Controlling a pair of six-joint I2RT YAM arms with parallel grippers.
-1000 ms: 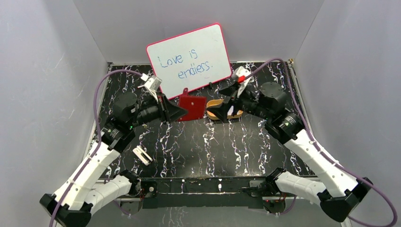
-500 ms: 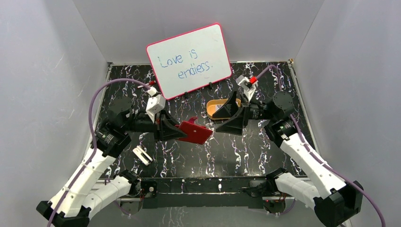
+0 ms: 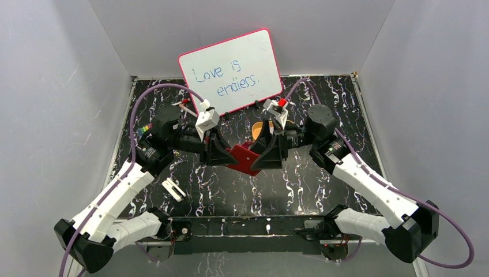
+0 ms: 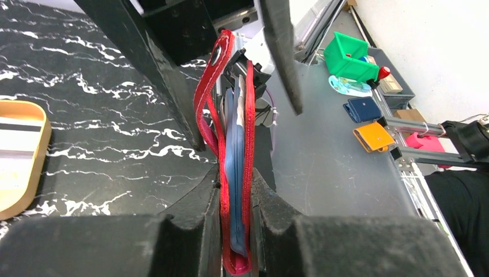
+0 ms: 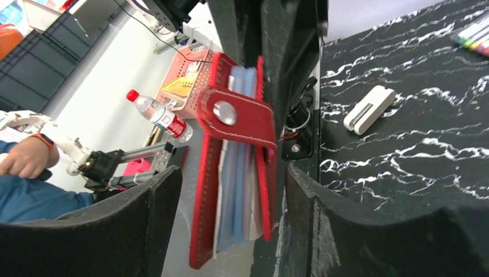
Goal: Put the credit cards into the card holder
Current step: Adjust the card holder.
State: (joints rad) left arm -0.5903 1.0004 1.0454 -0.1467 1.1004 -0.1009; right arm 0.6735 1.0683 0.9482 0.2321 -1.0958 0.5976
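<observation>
**A:** Where do we stand?

**B:** Our left gripper (image 4: 235, 228) is clamped on one end of the card holder (image 3: 244, 161), which it holds on edge above mid-table. Our right gripper (image 5: 230, 196) is spread. Its jaws straddle the snap-tab end and touch nothing we can see.

**A:** And the credit cards?

**B:** One striped card of the credit cards (image 4: 14, 130) lies in the yellow tray (image 4: 23, 202), on the far side of the holder. We see none in the pockets.

**A:** Risks?

**B:** Our judgement: if the right closes across both covers, it pins the holder shut rather than spreading it. A tug on the tab could twist the holder out of the left's narrow bite and drop it.
</observation>
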